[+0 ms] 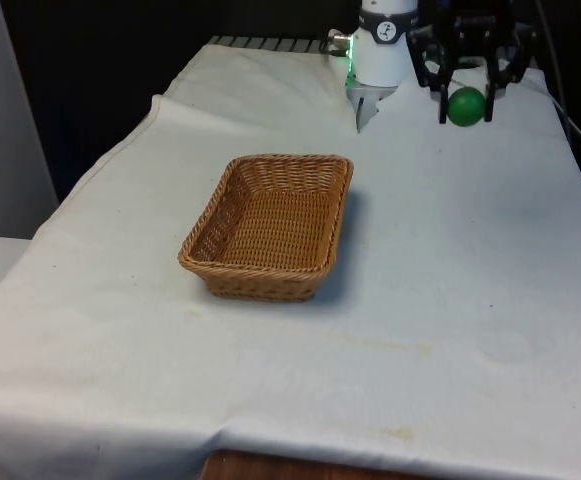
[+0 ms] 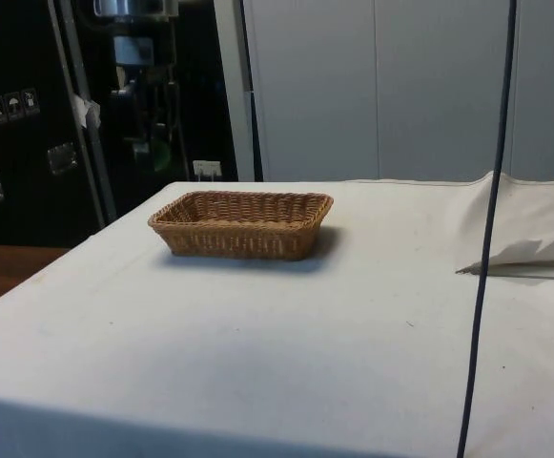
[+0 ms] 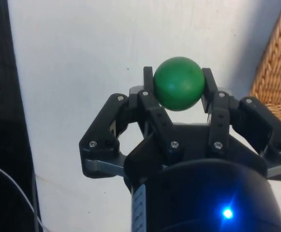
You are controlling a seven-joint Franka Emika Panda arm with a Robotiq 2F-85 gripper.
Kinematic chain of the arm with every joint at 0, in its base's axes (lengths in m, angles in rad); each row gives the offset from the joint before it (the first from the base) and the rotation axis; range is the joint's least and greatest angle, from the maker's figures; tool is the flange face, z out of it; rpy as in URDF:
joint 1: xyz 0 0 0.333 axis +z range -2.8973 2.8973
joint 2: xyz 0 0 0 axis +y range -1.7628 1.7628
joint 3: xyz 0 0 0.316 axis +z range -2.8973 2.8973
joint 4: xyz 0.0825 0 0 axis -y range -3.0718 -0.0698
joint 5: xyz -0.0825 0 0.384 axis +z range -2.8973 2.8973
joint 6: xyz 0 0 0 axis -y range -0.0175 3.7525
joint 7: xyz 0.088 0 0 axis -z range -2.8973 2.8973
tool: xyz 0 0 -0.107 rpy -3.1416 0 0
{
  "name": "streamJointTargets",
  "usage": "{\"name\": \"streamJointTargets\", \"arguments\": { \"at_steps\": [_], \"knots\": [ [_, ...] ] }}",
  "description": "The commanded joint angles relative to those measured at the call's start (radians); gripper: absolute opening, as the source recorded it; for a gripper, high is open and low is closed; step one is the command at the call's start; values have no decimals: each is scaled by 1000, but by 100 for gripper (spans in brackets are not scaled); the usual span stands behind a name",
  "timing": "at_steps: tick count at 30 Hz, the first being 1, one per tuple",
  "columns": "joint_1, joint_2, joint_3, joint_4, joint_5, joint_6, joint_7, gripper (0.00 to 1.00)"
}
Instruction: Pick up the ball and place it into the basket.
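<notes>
Green ball (image 3: 178, 83) clamped between the two black fingers (image 3: 150, 84) of the gripper (image 1: 466, 108), lifted clear of the white cloth (image 1: 450, 260), wicker basket (image 1: 270, 225) well apart from the jaws, off to one side, nothing in it

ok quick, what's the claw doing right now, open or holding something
Claw: closed on the green ball, holding it between its two fingers, off to one side of the wicker basket, not over it.
</notes>
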Motion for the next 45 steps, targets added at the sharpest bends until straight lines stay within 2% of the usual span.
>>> {"name": "streamJointTargets", "arguments": {
  "at_steps": [1,3,4,9,12,16,20,21,27,29,30,31,39,40,42,45],
  "knots": [
    [2,-17,-10,-10,-20,-7,9,0],
    [0,-11,-6,-5,-9,-7,0,0],
    [2,-26,-15,-15,-28,-12,9,0],
    [0,-47,-27,-29,-50,-17,7,0],
    [-1,-44,-29,-27,-44,-15,0,0],
    [-4,-52,-49,-42,-64,-14,-9,0],
    [-8,-46,-73,-52,-57,-5,-40,0],
    [-5,-45,-73,-47,-55,-14,-37,0],
    [-19,-29,-103,-80,-42,25,-88,0],
    [-20,-23,-111,-87,-37,33,-100,0],
    [-14,-22,-117,-85,-47,27,-92,0],
    [-22,-19,-117,-92,-35,40,-108,0],
    [-31,23,-165,-116,-5,77,-173,0],
    [-22,21,-169,-111,-16,67,-159,0],
    [-35,40,-180,-119,8,87,-196,0],
    [-38,60,-195,-122,23,99,-218,0]
  ]
}}
